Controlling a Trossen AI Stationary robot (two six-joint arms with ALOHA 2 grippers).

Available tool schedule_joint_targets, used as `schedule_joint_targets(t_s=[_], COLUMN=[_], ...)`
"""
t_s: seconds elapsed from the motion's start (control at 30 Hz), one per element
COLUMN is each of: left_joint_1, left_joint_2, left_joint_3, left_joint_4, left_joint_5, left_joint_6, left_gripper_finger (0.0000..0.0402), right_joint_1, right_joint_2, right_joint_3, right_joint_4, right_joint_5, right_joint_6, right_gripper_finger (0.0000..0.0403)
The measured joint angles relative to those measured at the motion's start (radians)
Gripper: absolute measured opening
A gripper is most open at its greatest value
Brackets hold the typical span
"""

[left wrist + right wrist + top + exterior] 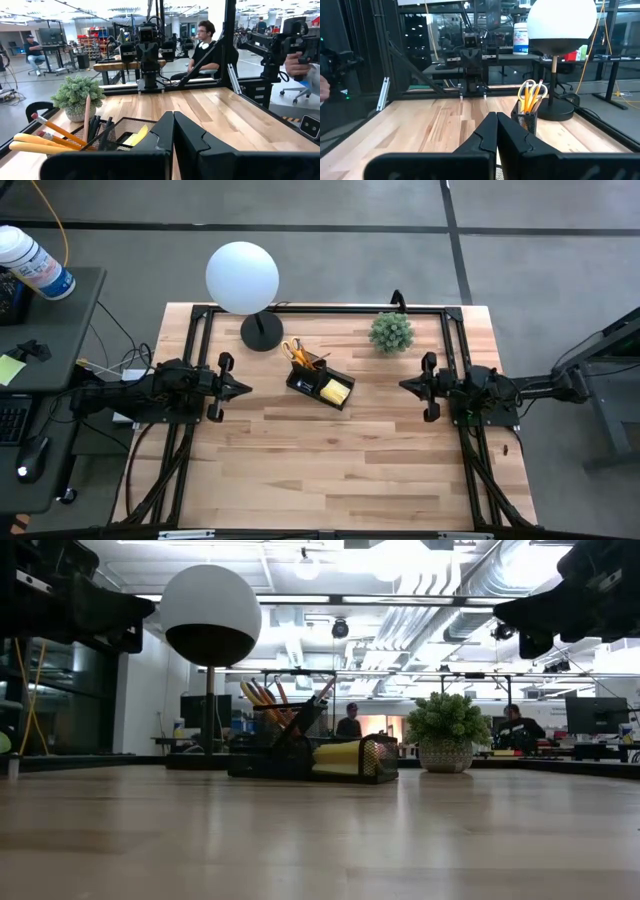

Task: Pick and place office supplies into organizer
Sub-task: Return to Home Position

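Note:
The black mesh organizer point(318, 384) stands on the table a little behind its middle. Yellow-handled scissors point(293, 350) and orange pencils point(50, 134) stick up out of its taller section point(525, 120). A yellow sticky-note pad point(337, 391) lies in its low compartment. My left gripper point(246, 388) hovers level at the table's left side, pointing at the organizer, shut and empty. My right gripper point(405, 385) hovers level at the right side, facing it, also shut with nothing between its fingers.
A white globe lamp point(243, 277) on a black base point(262, 332) stands behind the organizer at the far left. A small green plant point(391, 331) in a pot sits at the far right. Black frame rails point(300, 310) border the table. People sit in the room beyond.

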Motion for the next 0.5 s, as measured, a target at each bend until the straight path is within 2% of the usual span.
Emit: schedule_joint_targets(t_s=[0.33, 0.5], left_joint_1=[0.000, 0.000], left_joint_2=[0.000, 0.001], left_joint_3=[0.000, 0.000], left_joint_4=[-0.022, -0.021], left_joint_5=[0.000, -0.019], left_joint_6=[0.000, 0.000], left_gripper_finger=[0.0000, 0.0000], right_joint_1=[0.000, 0.000], right_joint_2=[-0.198, -0.205], right_joint_3=[0.000, 0.000], right_joint_4=[-0.208, -0.236], right_joint_5=[0.017, 0.022], right_joint_6=[-0.013, -0.011], right_gripper_finger=[0.0000, 0.0000])
